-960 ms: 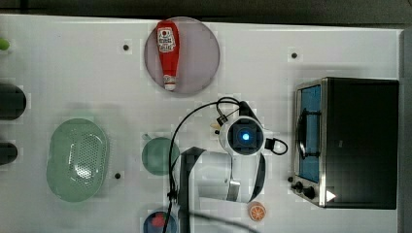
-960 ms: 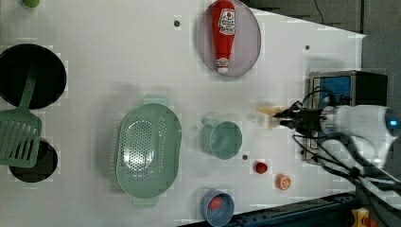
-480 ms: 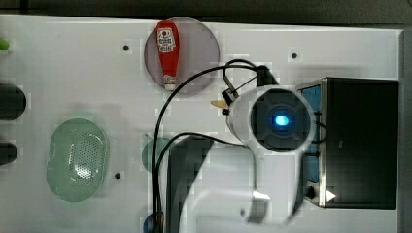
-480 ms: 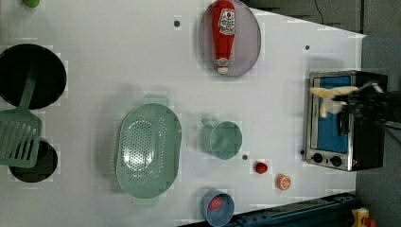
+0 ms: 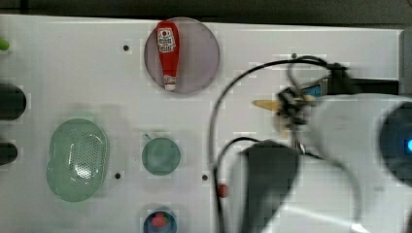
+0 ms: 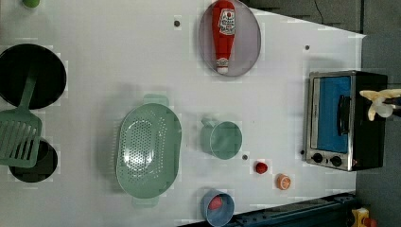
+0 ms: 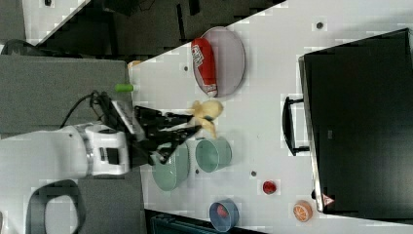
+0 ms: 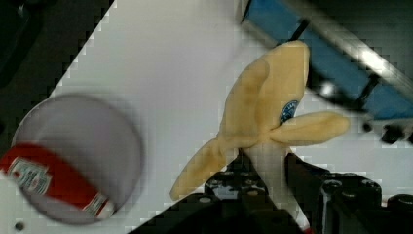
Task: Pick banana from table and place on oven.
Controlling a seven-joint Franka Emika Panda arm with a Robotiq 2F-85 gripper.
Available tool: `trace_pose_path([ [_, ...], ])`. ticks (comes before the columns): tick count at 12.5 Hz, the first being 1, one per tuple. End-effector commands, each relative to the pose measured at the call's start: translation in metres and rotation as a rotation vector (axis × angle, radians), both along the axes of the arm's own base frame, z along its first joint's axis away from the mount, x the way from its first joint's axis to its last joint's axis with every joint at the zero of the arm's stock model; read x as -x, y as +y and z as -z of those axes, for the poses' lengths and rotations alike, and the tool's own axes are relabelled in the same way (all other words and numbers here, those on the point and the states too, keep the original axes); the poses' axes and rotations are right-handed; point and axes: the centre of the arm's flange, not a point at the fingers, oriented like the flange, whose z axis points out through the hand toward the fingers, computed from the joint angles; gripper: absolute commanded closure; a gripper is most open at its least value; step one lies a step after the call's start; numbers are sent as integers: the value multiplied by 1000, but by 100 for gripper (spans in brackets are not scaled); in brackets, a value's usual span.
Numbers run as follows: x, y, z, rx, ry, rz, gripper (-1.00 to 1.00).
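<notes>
Gripper [image 7: 192, 122], clamped on the banana [image 7: 207, 113], has gone up off the table [image 5: 73, 73] since a second ago. In the left view the banana moved right, from beside the teal cup [image 6: 225, 139] to over the oven [image 6: 343, 120]. In the top view the arm looms larger and blurrier.

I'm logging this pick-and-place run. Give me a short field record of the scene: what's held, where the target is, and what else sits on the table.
held: banana, clamped in the pincer, off the table
target: oven, top bare, door shut
placed: not yet
plate: ketchup bottle lying on it
other items: green colander, green cup, orange slice
</notes>
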Motion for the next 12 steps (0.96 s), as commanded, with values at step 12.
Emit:
trace_pose_path([
  [12,30,-194,122,141,144,-54,49],
])
